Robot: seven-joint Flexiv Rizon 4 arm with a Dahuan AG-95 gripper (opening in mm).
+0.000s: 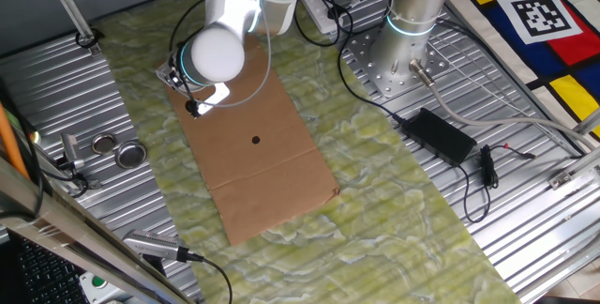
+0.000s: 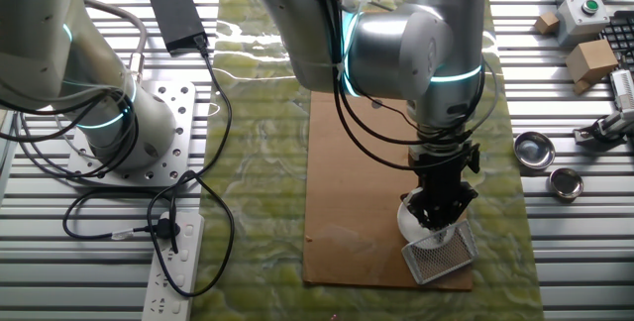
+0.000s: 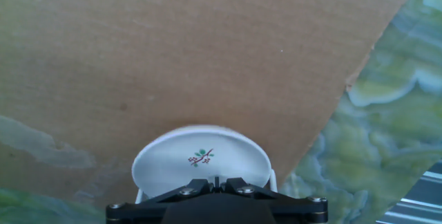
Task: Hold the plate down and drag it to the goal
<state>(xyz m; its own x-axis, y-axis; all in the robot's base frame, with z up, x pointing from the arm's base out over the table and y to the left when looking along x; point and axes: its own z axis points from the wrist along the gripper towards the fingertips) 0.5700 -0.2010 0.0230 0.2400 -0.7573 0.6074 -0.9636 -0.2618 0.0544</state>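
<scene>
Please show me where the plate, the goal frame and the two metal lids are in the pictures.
plate (image 3: pixel 200 158): hand view, on its painted centre.
goal frame (image 2: pixel 443 253): the other fixed view, on its meshed wall.
metal lids (image 2: pixel 535 149): the other fixed view, on the farther lid's rim.

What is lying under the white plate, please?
The plate lies on the brown cardboard sheet, which lies on the green marbled mat. The gripper covers the plate's near edge, so what is under that part cannot be seen.
</scene>
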